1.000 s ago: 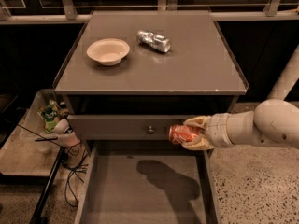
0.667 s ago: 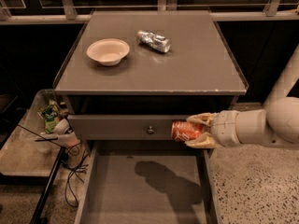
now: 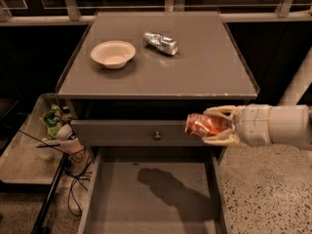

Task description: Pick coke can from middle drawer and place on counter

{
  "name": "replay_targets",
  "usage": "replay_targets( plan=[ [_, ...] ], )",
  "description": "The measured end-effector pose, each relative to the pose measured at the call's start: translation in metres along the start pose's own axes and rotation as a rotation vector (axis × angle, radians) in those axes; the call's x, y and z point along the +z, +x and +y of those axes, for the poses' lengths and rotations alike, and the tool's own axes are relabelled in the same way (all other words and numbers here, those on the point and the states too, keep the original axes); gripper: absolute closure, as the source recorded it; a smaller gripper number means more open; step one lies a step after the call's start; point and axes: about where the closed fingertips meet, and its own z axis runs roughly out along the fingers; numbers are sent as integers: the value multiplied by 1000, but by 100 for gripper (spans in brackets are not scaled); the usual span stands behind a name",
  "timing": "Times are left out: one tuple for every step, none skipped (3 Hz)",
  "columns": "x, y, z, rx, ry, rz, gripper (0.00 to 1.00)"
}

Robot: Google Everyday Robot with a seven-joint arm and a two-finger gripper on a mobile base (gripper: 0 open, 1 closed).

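Note:
My gripper [image 3: 210, 126] comes in from the right and is shut on the coke can [image 3: 202, 125], a red-orange can held on its side. It hangs in front of the narrow drawer front, above the right part of the open middle drawer [image 3: 151, 199], whose grey floor shows only the arm's shadow. The can is just below the front edge of the counter [image 3: 195, 72], near its right corner.
On the counter stand a pale bowl [image 3: 113, 53] at the left and a crinkled silver can [image 3: 160, 43] at the back middle. The narrow drawer front with a round knob [image 3: 157, 135] is shut. A low side table with clutter and cables [image 3: 56, 130] stands at the left.
My gripper has moved slightly right and up with the coke can in it, staying in front of the narrow drawer front.

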Motion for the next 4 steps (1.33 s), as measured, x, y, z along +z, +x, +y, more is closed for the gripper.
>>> replay_targets(
  plan=[
    [-38, -30, -48, -55, 72, -1, 100],
    [-69, -53, -108, -84, 154, 34, 100],
    [-67, -56, -113, -90, 162, 32, 100],
    [-64, -48, -143, -81, 216, 64, 100]
  ],
)
